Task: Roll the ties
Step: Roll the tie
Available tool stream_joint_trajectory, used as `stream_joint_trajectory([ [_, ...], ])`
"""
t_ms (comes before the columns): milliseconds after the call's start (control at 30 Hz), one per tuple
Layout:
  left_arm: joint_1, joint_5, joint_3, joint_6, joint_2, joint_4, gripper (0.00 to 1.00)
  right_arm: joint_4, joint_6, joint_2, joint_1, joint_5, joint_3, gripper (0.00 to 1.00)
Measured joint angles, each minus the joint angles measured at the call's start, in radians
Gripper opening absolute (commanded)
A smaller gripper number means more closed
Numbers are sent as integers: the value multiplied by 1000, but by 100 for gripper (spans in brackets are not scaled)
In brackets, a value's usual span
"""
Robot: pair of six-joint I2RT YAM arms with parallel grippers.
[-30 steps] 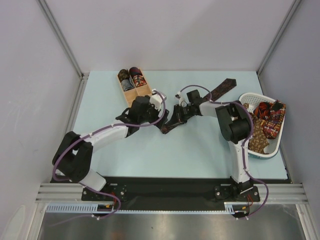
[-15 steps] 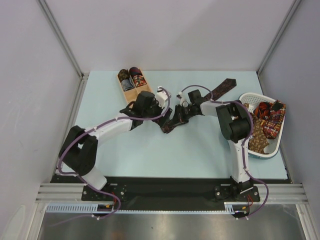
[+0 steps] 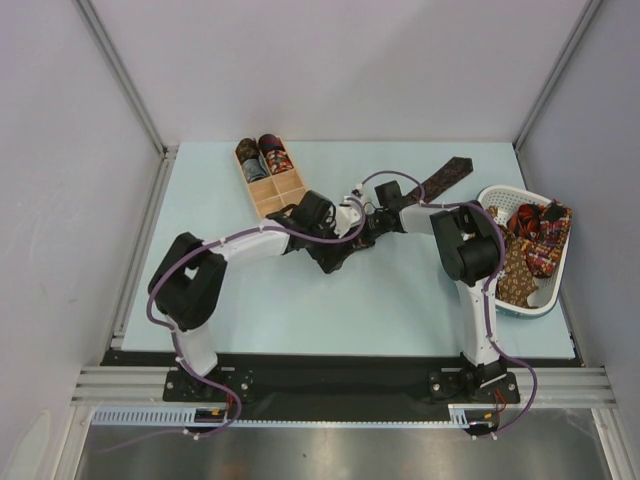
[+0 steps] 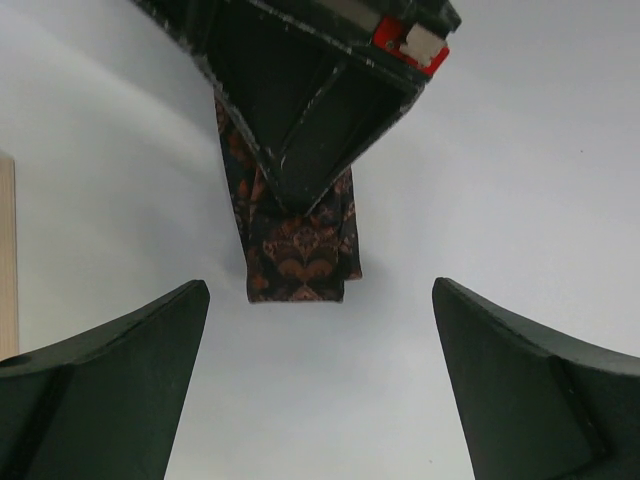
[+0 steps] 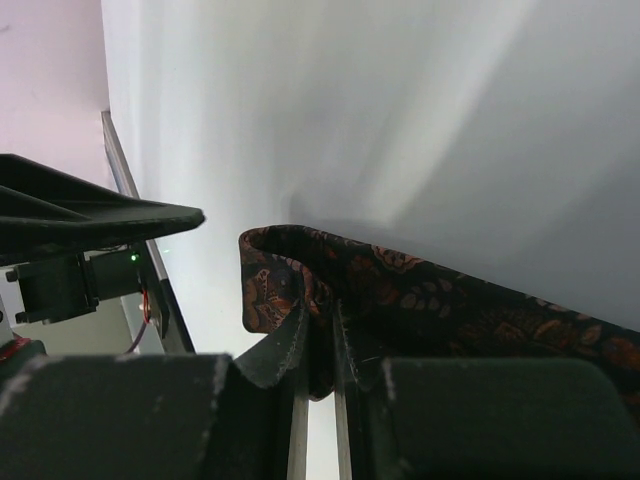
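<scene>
The overhead light is bright and even; from above, my arms (image 3: 250,245) throw only faint, soft shadows on the pale table (image 3: 400,300). At my left wrist, my left fingers (image 4: 110,385) loom dark and soft-edged, while the tie (image 4: 300,255) stays sharp. At my right wrist, pale streaks of glare cross the table and my right fingers (image 5: 280,345) blur.

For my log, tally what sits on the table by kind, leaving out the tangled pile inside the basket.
rolled patterned ties, in the box: 4
unrolled dark maroon patterned tie: 1
wooden compartment box: 1
white plastic basket: 1
Total: 7
</scene>
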Motion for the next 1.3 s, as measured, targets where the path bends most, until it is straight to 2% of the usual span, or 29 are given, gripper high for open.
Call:
stream_joint_trajectory([
  [233, -11, -6, 119, 60, 108, -81, 100, 36, 22, 0, 0, -9, -14, 8],
  [433, -23, -67, 161, 76, 168, -125, 95, 62, 39, 0, 0, -17, -27, 8],
  [600, -24, -94, 195, 77, 204, -161, 79, 82, 47, 0, 0, -23, -36, 9],
  [633, -24, -96, 200, 78, 209, -164, 69, 85, 49, 0, 0, -23, -38, 9],
  [700, -24, -99, 202, 77, 214, -171, 61, 91, 54, 0, 0, -24, -40, 13],
  [767, -24, -98, 202, 74, 214, -180, 53, 95, 58, 0, 0, -23, -41, 20],
  [867, -24, -102, 201, 76, 214, -185, 49, 99, 65, -1, 0, -26, -43, 34],
  [900, -25, -104, 199, 76, 213, -184, 49, 102, 69, -3, 0, -31, -45, 35],
  [1033, -26, -110, 192, 76, 208, -181, 45, 113, 71, -20, 0, -25, -61, 34],
  [1300, -27, -119, 188, 75, 206, -175, 42, 137, 81, -31, -11, -18, -92, 25],
])
